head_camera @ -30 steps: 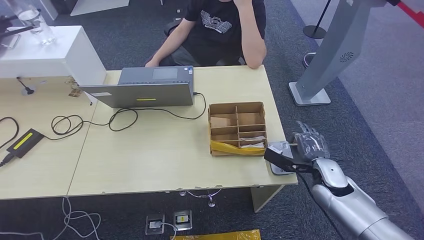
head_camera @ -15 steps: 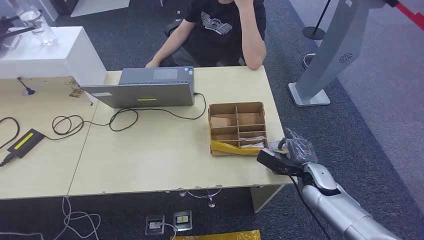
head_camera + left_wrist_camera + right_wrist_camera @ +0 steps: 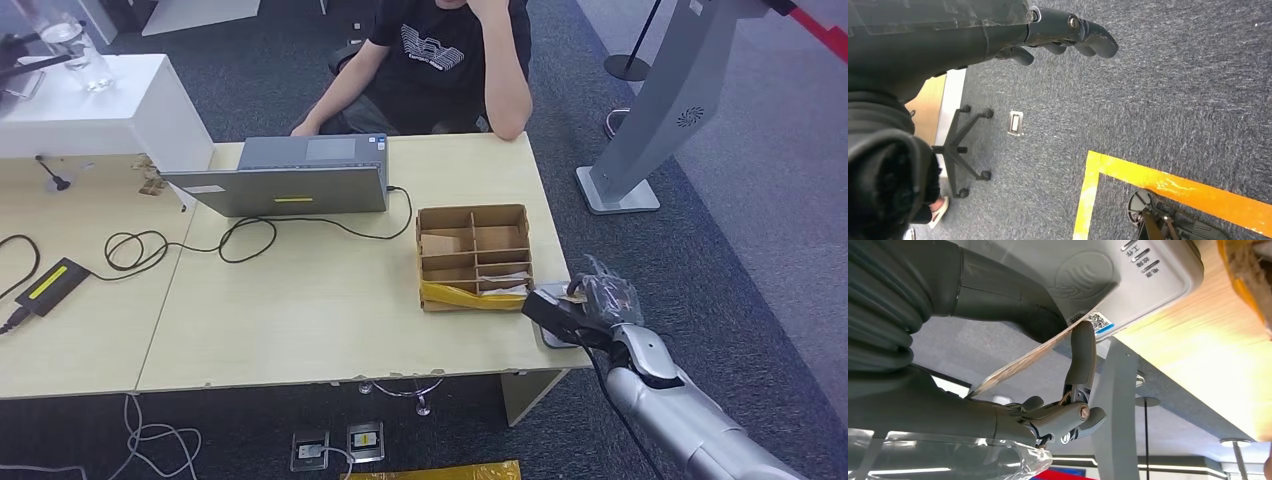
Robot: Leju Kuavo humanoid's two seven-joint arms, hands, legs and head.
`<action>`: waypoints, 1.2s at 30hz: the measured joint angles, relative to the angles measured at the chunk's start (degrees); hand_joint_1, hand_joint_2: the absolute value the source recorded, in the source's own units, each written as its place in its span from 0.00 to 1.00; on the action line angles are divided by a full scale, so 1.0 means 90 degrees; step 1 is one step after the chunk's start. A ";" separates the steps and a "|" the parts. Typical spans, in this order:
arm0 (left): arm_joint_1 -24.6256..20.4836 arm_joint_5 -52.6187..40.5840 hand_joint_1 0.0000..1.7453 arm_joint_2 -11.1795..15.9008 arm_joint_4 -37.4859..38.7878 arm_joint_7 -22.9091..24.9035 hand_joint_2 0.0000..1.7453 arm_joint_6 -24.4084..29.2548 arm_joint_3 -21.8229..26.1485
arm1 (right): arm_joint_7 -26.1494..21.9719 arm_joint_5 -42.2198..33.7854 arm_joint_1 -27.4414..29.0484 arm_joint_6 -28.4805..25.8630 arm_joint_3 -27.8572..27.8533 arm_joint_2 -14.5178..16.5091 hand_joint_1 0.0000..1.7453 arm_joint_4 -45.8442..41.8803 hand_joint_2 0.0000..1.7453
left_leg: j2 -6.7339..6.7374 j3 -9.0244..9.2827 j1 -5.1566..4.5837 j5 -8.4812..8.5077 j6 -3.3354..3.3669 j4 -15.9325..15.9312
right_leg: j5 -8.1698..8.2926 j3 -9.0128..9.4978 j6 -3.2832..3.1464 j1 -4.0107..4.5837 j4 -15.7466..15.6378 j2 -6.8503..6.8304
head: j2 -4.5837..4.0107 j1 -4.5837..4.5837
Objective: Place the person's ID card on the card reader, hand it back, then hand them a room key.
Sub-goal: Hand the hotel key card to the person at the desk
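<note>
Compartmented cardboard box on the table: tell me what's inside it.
The compartmented cardboard box holds pale cards or slips in its nearer compartments; the far ones look bare. Yellow tape covers its front edge. What the cards show is too small to tell.

Even, bright overhead light fills the head view, sharp throughout, with soft shadows under the table (image 3: 300,300). The right wrist view blows out to glare on the tabletop; its near hand (image 3: 923,340) is blurred. Left wrist view: dim, soft foreground.

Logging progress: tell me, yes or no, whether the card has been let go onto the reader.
No: in the right wrist view the right hand pinches the card edge-on above the reader.
</note>
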 joint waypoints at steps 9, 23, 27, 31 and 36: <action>0.0000 -0.0016 0.00 0.0005 0.0000 -0.0049 0.00 -0.0092 0.0000 | 0.0449 0.0179 -0.0069 0.0095 -0.0053 -0.0324 1.00 -0.0933 1.00 | 0.0004 -0.0013 0.0000 0.0000 0.0000 0.0000 | 0.0000 -0.0014 0.0000 0.0000 0.0001 0.0001 | 0.0000 0.0000; 0.0004 -0.0091 0.00 0.0023 0.0000 0.0033 0.00 -0.0161 -0.0001 | 0.0765 0.0187 -0.0770 0.0393 -0.0330 -0.0699 1.00 -0.2348 1.00 | 0.0004 -0.0017 0.0000 0.0000 -0.0001 0.0000 | 0.0002 -0.0016 -0.0002 -0.0001 0.0002 0.0001 | 0.0000 0.0001; 0.0003 -0.0145 0.00 0.0022 0.0000 0.0058 0.00 -0.0195 -0.0001 | 0.0684 0.0149 -0.1025 0.0417 -0.0366 -0.0688 1.00 -0.2512 1.00 | 0.0003 -0.0019 0.0000 0.0000 -0.0001 0.0000 | 0.0002 -0.0017 -0.0002 0.0001 0.0002 0.0000 | 0.0000 0.0001; -0.0001 -0.0196 0.00 0.0022 0.0000 0.0058 0.00 -0.0240 -0.0001 | 0.0501 0.0248 -0.1134 0.0104 -0.0362 -0.0625 1.00 -0.2527 1.00 | 0.0002 -0.0022 0.0002 0.0000 -0.0001 0.0000 | 0.0002 -0.0017 -0.0003 0.0002 0.0002 0.0000 | 0.0000 0.0001; -0.0006 -0.0205 0.00 0.0022 0.0000 0.0055 0.00 -0.0256 -0.0001 | 0.0316 0.0399 -0.1132 -0.0404 -0.0356 -0.0431 1.00 -0.2525 1.00 | 0.0002 -0.0024 0.0002 0.0000 -0.0001 0.0000 | 0.0002 -0.0020 -0.0003 0.0002 0.0003 0.0000 | 0.0000 0.0001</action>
